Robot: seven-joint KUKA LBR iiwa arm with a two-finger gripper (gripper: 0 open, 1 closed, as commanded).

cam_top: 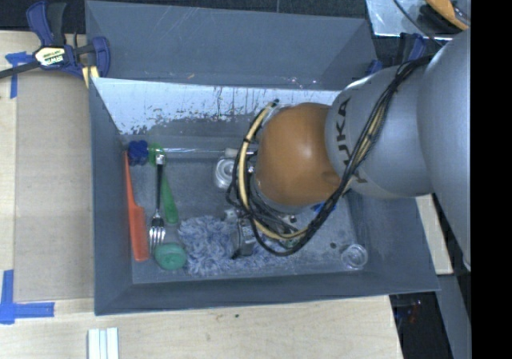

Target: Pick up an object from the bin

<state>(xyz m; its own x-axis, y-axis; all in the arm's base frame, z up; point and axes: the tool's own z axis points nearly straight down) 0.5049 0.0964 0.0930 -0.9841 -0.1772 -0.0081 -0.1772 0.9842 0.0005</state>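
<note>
While the arm (400, 141) stood low over the grey bin (112, 189), its orange wrist cover (292, 157) hid most of the gripper (240, 244); whether it was spread or closed could not be told. Gripper tip sat at the right edge of a crumpled blue-grey cloth (200, 241) by the front wall. Left of it: orange stick (134, 205), green-handled fork (164, 193), green cap (170, 256).

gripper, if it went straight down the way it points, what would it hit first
Probably the right edge of the cloth, just under the gripper; depth is unclear, so maybe the bin floor beside it.
</note>
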